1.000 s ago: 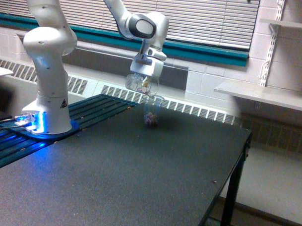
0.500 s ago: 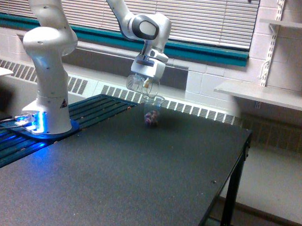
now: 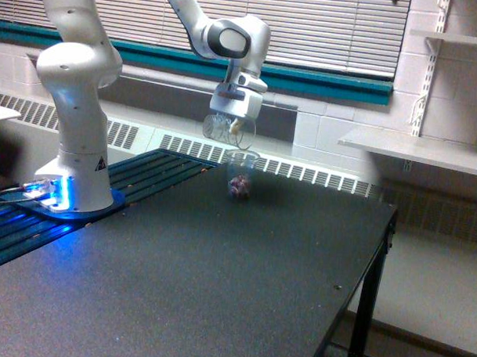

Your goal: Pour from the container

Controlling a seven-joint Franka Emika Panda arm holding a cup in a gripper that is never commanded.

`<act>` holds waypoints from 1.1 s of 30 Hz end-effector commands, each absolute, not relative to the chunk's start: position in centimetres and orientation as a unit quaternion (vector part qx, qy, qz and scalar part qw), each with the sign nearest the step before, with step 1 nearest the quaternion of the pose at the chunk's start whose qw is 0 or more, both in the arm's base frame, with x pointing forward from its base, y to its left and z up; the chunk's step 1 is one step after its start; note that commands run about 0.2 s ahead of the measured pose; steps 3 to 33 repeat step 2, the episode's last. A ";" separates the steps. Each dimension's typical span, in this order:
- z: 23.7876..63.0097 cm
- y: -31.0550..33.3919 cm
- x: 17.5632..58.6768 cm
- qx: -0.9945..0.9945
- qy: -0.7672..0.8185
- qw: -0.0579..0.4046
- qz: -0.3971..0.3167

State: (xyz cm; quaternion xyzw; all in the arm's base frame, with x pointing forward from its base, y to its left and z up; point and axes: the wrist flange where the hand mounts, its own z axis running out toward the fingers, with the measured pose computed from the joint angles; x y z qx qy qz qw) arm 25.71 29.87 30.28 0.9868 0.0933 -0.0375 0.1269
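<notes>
My gripper [image 3: 231, 125] is shut on the container [image 3: 221, 128], a small clear plastic vessel held tilted on its side above the table. Its mouth faces toward the exterior view's right. Just below and slightly right of it stands a taller clear tapered cup [image 3: 240, 175] on the dark table, upright, with small dark and pinkish pieces at its bottom. The container hangs a short gap above the cup's rim, not touching it. I cannot tell whether anything is left inside the container.
The arm's white base [image 3: 73, 153] stands on the exterior view's left beside a blue-lit plate. The black table [image 3: 219, 287] ends at an edge on the right. A slatted radiator and window blinds run behind; a white shelf [image 3: 416, 149] is at right.
The gripper with the container has shifted a little to the right over the cup. The cup has not moved.
</notes>
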 end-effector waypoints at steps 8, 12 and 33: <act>31.5 29.4 25.6 0.991 0.082 0.109 -0.018; 31.5 29.4 25.6 0.991 0.082 0.109 -0.018; 31.5 29.4 25.6 0.991 0.082 0.109 -0.018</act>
